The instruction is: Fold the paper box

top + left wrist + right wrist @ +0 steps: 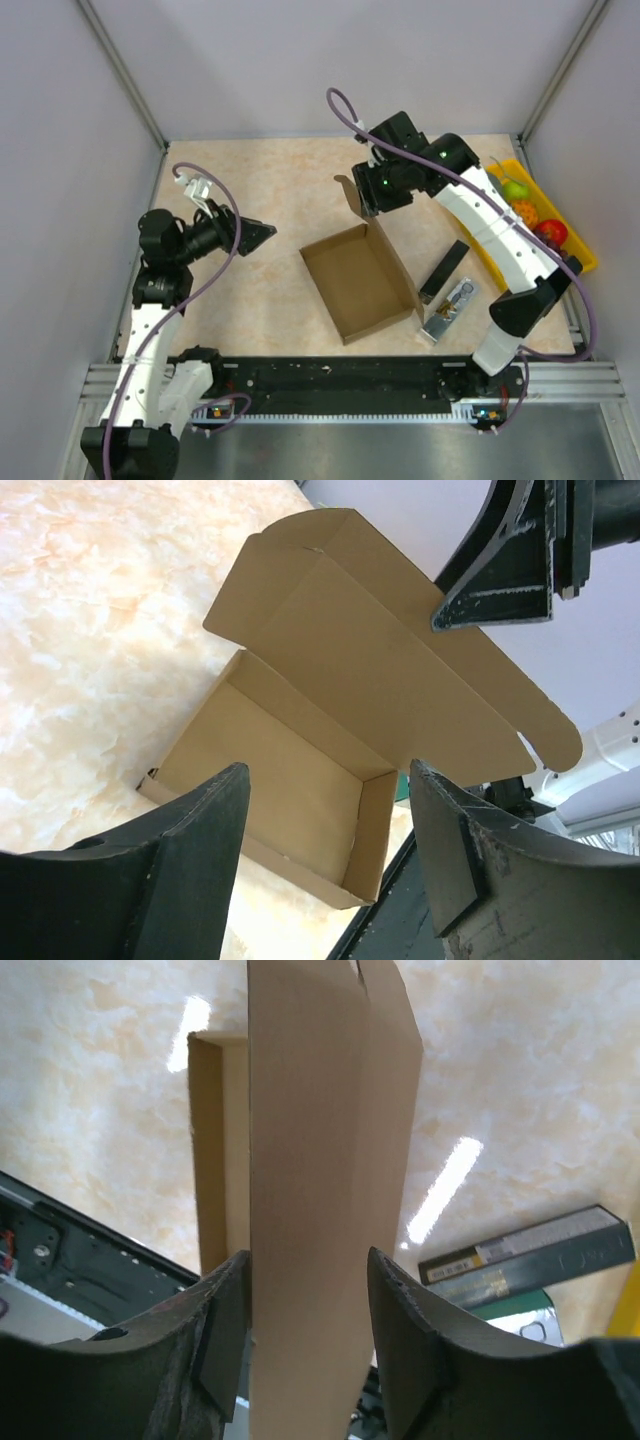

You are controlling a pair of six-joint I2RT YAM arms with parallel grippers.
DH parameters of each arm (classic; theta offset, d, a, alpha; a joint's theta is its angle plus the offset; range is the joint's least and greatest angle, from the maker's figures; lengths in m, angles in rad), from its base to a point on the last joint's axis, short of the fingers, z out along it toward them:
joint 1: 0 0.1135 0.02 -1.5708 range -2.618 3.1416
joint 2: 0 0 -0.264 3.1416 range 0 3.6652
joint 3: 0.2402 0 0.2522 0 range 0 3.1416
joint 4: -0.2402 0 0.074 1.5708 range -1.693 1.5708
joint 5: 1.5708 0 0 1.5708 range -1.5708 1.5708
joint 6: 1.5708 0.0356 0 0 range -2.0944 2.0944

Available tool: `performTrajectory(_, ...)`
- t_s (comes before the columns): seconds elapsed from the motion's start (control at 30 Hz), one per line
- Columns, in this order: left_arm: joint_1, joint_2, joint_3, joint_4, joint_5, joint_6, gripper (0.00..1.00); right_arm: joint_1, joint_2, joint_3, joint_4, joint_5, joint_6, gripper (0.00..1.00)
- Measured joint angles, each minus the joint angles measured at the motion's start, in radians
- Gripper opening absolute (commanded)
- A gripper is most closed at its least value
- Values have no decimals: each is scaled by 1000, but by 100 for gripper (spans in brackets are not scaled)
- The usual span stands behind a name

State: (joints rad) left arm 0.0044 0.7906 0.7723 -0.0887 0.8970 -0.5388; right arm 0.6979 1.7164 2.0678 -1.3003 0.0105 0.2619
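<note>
The brown paper box (355,285) sits open at the table's middle, its walls folded up and its lid (352,196) standing upright along the right side. My right gripper (368,200) is at the lid's top edge. In the right wrist view the lid (310,1110) fills the gap between the open fingers (308,1255), and the left pad touches its edge. My left gripper (258,235) is open and empty, left of the box and pointing at it. In the left wrist view the box (290,770) and its raised lid (380,670) show beyond the fingers (330,770).
A yellow tray (575,262) with fruit stands at the right edge. A long black box (445,270) and a silver tool (450,310) lie just right of the paper box; the black box also shows in the right wrist view (530,1255). A black rail (350,378) runs along the near edge.
</note>
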Motion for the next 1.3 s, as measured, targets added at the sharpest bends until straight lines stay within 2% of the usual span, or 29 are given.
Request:
performTrajectory(0.2,-98,33,-14,78,-37,-8,67,20,-101,-172,9,60,-35,52)
performTrajectory(0.3,-190,61,-5,80,-102,24,59,43,-133,-226,11,116,-43,40)
performTrajectory(0.33,-217,74,3,66,-129,43,57,55,-138,-234,12,137,-48,28)
performTrajectory(0.4,-260,100,27,30,-185,77,55,79,-142,-235,16,174,-64,19)
performTrajectory(0.43,-270,104,37,13,-211,91,54,92,-142,-235,23,193,-76,9)
performTrajectory(0.53,-274,83,47,-18,-294,112,54,113,-135,-232,49,242,-124,0)
performTrajectory(0.7,-274,-81,42,-73,-407,119,56,115,-41,-124,71,286,-223,0)
performTrajectory(0.83,-274,-231,37,-100,-450,126,58,115,8,-90,130,265,-384,0)
performTrajectory(0.9,-275,-254,37,-122,-462,135,63,115,9,-104,170,228,-492,0)
performTrajectory(1.1,-274,-208,22,-211,-529,150,79,115,-28,-194,314,68,-811,0)
performTrajectory(1.13,-272,-184,22,-220,-544,150,86,111,-29,-194,330,37,-862,0)
performTrajectory(1.2,-265,-141,22,-228,-567,155,91,102,-28,-193,352,-9,-936,0)
performTrajectory(1.23,-253,-116,22,-228,-573,162,92,95,-27,-190,357,-30,-974,0)
performTrajectory(1.3,-204,-59,22,-214,-555,179,86,80,-21,-178,358,-61,-1028,0)
